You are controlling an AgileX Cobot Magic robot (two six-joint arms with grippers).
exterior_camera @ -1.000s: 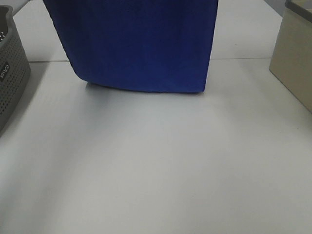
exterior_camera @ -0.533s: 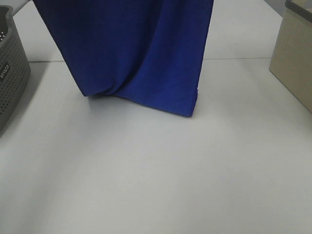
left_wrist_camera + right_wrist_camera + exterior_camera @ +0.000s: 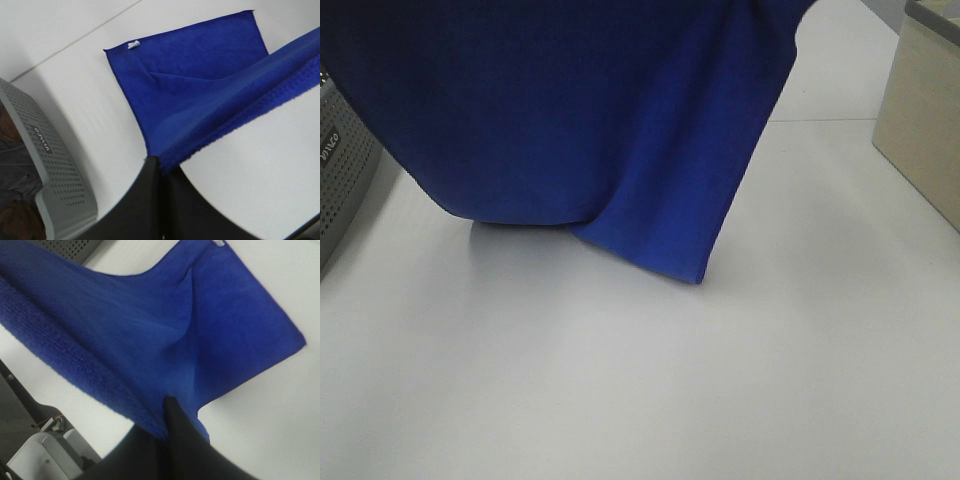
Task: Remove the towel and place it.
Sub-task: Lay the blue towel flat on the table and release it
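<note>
Towel hangs spread just beside the grey basket. Its top edge is stretched between both arms and its tag end trails onto the table. Left gripper is clenched on the top edge basket-side. Right gripper is clenched on the same edge further from the basket. Progress, my read: pickup done, cloth is mid-carry. Left to do: lay it flat, then let go. Drop spot isn't evident. Beige box sits well apart from the basket, beyond the towel.
</note>
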